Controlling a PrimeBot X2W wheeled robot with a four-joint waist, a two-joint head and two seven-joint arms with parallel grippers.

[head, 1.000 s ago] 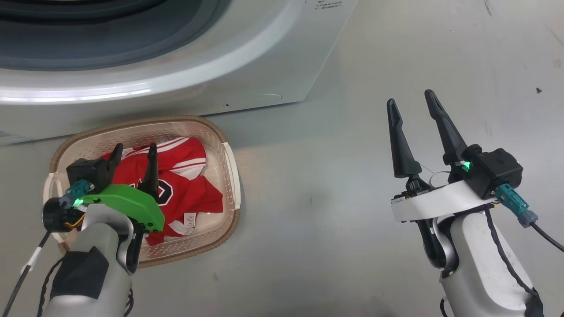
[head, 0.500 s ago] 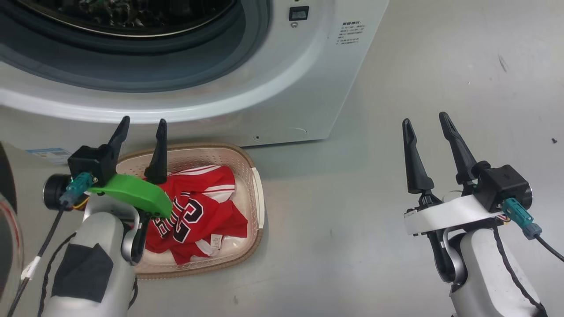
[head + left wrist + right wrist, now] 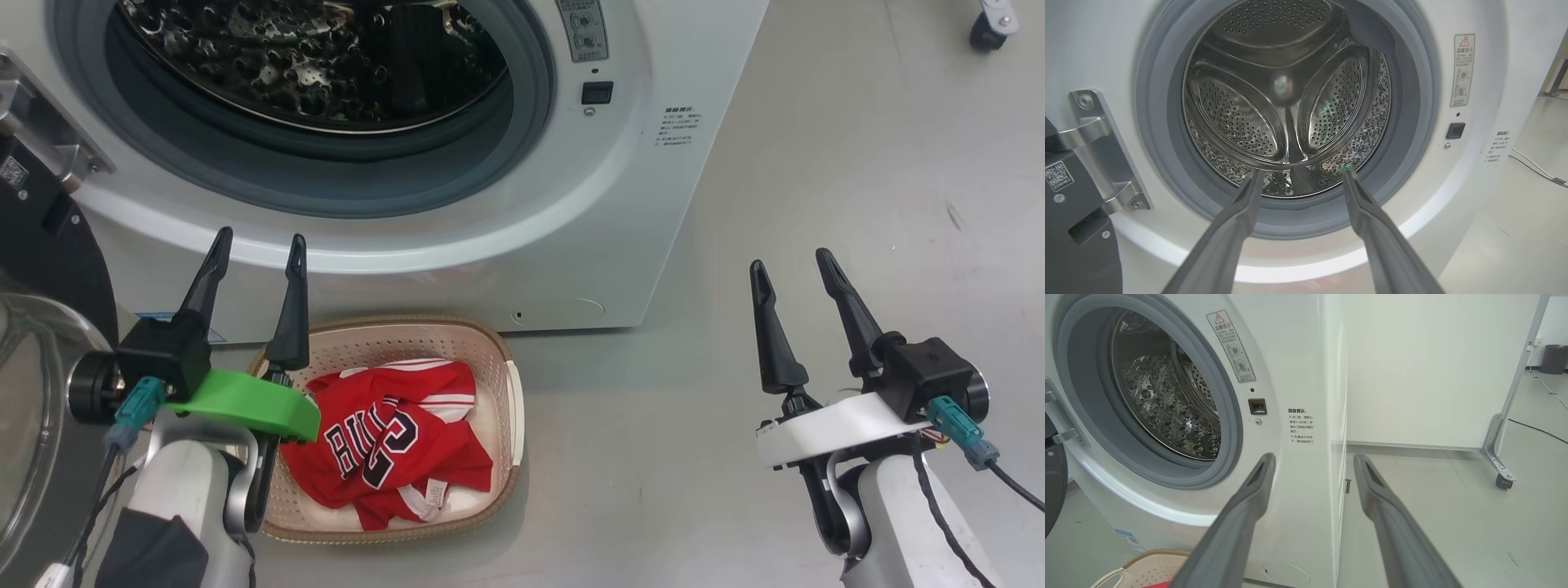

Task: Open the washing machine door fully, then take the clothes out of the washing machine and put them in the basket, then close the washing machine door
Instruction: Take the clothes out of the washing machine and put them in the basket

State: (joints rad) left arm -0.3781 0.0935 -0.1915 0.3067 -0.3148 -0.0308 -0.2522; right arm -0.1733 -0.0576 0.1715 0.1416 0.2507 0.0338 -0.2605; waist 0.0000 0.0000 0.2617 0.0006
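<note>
The white washing machine [image 3: 620,212] stands open, its steel drum [image 3: 1286,106] holding no garments that I can see. Its black door [image 3: 41,269] with the glass bowl hangs swung out at the far left. The red "BULLS 23" jersey [image 3: 392,445] lies crumpled in the cream basket [image 3: 502,367] on the floor below the drum mouth. My left gripper [image 3: 257,245] is open, raised above the basket's left end, fingers pointing at the drum with nothing between them. My right gripper [image 3: 792,265] is open and holds nothing, hovering over bare floor right of the washer.
Grey floor spreads to the right of the machine. In the right wrist view a white partition panel [image 3: 1433,367] stands behind, with a castor leg [image 3: 1502,477]. The door hinge bracket [image 3: 1102,151] sits left of the drum opening.
The head camera has tilted up, bringing the drum opening and door into view. My left gripper has risen out of the basket, leaving the jersey there. The right gripper stays open.
</note>
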